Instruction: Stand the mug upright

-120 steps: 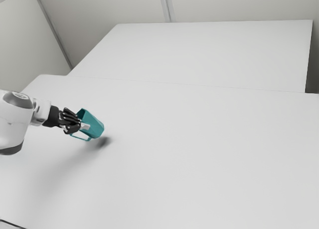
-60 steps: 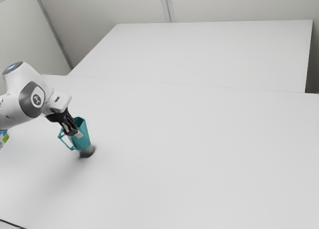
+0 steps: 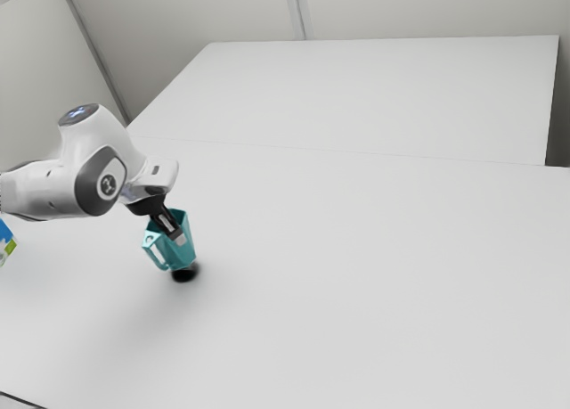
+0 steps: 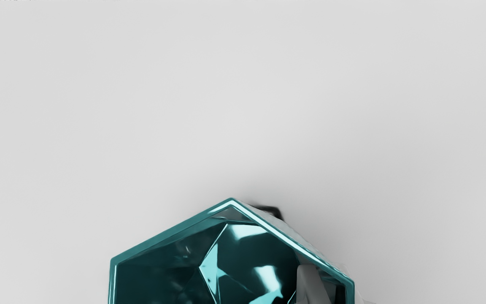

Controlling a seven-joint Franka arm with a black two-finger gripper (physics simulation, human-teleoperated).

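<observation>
The mug (image 3: 185,256) is in my gripper (image 3: 181,238), which is clamped on its wall: up close in the wrist view I see one finger (image 4: 308,285) down inside the teal, faceted opening. From the exterior view, I have the mug mouth up with a bit of lean, its handle (image 3: 153,258) toward the exterior view's left. Its base is right by a dark shadow (image 3: 184,275) on the white table (image 3: 356,293); I can't tell from here whether base and tabletop touch. My arm (image 3: 44,193) reaches in from the exterior view's left and bends down to the mug. Farther out, at that same edge, sits a partly cut-off blue, white and green item (image 3: 5,241), and a black cable (image 3: 22,400) crosses the near corner.
</observation>
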